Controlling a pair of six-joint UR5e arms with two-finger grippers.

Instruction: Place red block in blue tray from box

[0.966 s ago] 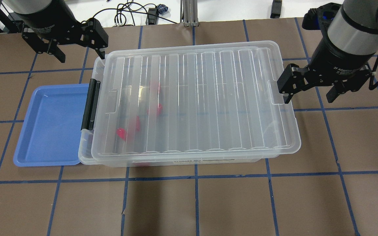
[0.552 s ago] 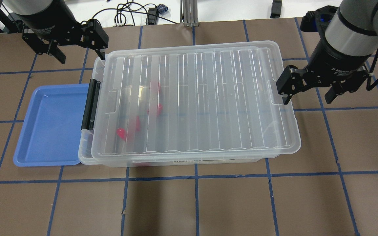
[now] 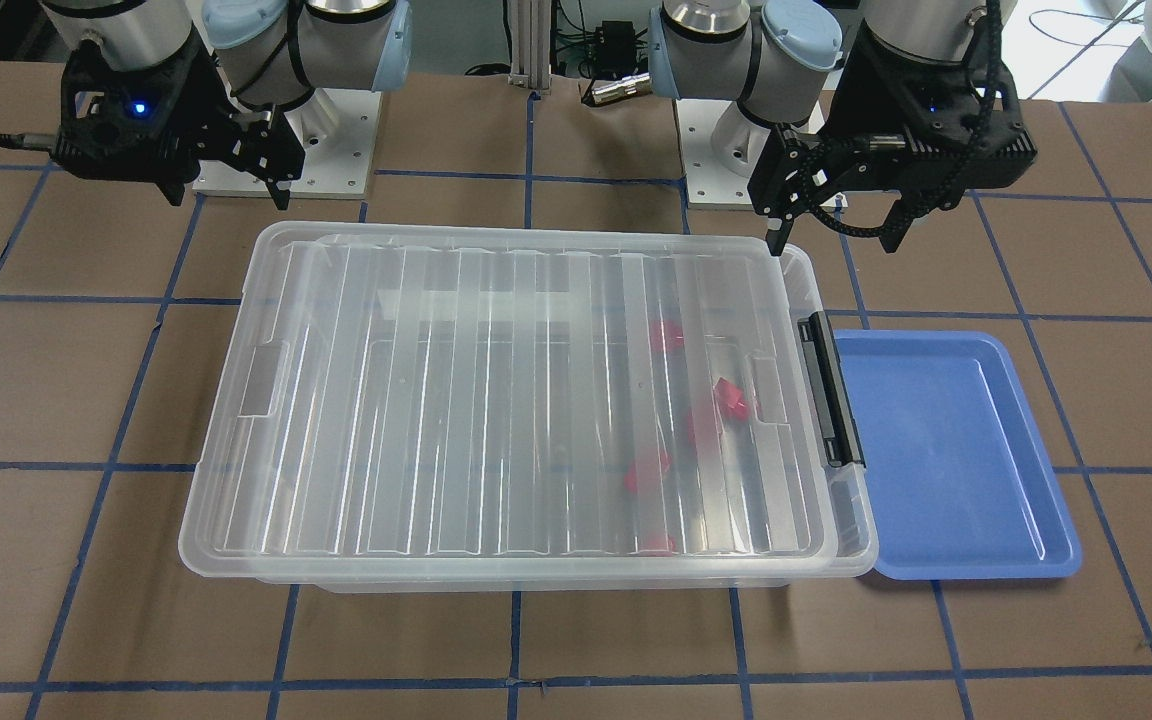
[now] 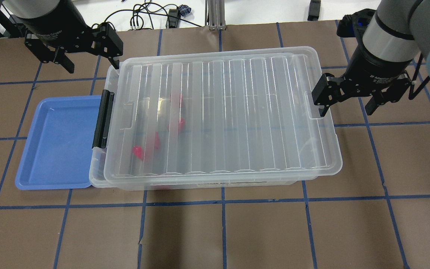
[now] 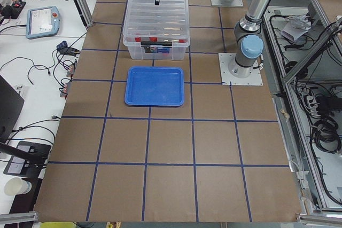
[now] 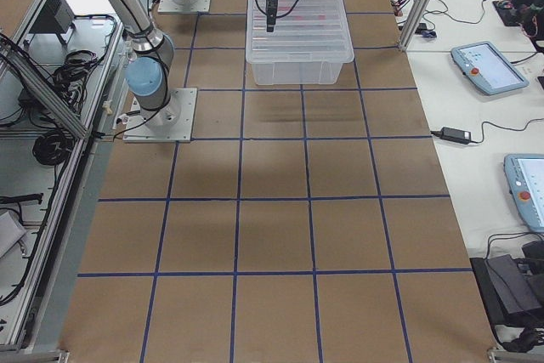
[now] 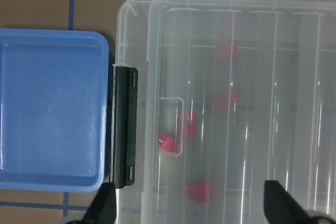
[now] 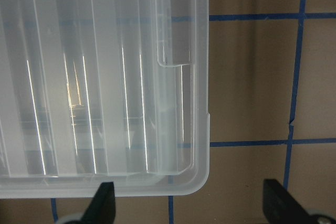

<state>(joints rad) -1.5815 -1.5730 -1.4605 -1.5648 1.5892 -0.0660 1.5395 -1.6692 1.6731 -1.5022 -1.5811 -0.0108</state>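
Note:
The box [image 4: 218,116] is a clear bin with its ribbed lid on and a black latch [image 4: 103,118] on its left short end. Several red blocks [image 4: 138,152] show blurred through the lid in the bin's left half, also in the left wrist view [image 7: 168,142]. The blue tray [image 4: 56,142] lies empty beside the latch end. My left gripper [image 4: 91,61] is open and empty above the middle of the box's latch end. My right gripper [image 4: 346,106] is open and empty, one finger over the lid's right end edge, the other beyond it over the table.
Brown table with blue tape grid [image 4: 222,231] stretches wide in front of the box. The arm bases [image 3: 286,170] stand on the near side of the box. Cables and tablets lie on side tables [image 5: 43,22] off the work surface.
My right gripper has shifted slightly left and toward the back, closer to the lid's right end. My left gripper has barely moved. The box, tray and blocks are unchanged.

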